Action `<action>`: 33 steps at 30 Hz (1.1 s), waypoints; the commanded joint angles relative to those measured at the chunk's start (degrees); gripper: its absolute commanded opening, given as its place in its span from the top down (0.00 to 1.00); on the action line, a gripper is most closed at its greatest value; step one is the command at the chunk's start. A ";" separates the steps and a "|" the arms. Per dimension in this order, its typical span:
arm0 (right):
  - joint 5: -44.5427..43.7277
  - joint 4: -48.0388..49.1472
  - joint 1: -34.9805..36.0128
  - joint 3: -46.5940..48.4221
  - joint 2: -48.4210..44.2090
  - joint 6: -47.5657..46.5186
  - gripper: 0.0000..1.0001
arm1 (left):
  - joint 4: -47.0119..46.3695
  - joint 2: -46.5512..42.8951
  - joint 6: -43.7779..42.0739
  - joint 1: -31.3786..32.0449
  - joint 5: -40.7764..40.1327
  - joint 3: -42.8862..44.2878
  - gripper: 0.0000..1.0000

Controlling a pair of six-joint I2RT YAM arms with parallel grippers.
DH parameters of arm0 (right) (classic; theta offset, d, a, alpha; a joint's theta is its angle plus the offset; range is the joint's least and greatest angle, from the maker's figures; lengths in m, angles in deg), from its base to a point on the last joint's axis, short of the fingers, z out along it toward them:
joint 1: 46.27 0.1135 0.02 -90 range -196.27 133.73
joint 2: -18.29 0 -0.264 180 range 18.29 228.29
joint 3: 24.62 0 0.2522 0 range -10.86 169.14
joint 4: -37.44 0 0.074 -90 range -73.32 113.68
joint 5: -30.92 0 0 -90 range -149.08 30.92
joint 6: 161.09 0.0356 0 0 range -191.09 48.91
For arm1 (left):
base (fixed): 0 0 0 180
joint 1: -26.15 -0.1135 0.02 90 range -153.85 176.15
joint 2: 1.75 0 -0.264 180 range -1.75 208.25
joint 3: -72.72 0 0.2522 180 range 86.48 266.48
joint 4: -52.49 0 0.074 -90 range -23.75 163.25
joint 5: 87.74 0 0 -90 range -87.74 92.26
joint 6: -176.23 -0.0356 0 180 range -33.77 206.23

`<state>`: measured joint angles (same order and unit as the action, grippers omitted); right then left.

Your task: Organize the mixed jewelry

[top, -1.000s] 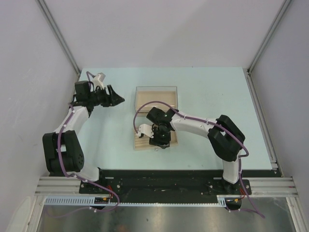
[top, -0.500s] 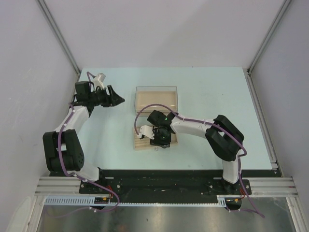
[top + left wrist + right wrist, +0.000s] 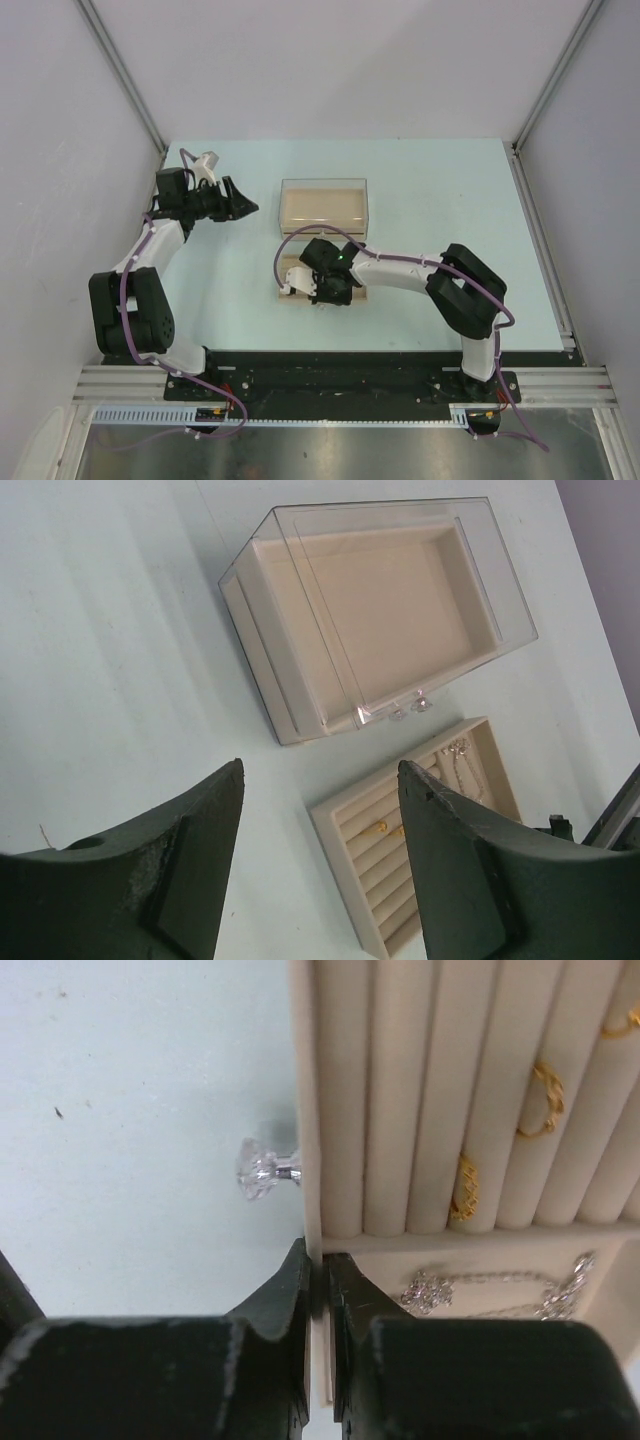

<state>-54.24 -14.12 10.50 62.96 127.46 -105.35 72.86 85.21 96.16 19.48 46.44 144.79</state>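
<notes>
We see our right end effector point(image 3: 320, 1285) clenched on the wall of the beige tray point(image 3: 340, 1110), near the counter's point(image 3: 130, 1110) near edge. Gold rings point(image 3: 546, 1095) sit in its slots, with the silvery chain point(image 3: 428, 1290) beside them. The left end effector point(image 3: 320, 780) is released.

Glossy clear plastic box point(image 3: 262, 630), matt seemingly velvety tray point(image 3: 390, 1110), shiny gold rings point(image 3: 546, 1100).

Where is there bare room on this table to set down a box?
Bare table right of the clear box, out to the edge, and the strip behind it. Crowded: the tray in front of the box, right gripper clamped on its wall.
</notes>
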 commanded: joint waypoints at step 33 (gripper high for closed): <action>-9.06 -1.22 4.58 1.50 -10.11 -1.69 1.00 | 0.24 2.25 1.32 -0.53 1.87 6.82 0.32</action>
<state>-60.81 -15.45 15.31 61.60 120.44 -105.72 73.27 87.53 96.75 19.39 46.44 148.55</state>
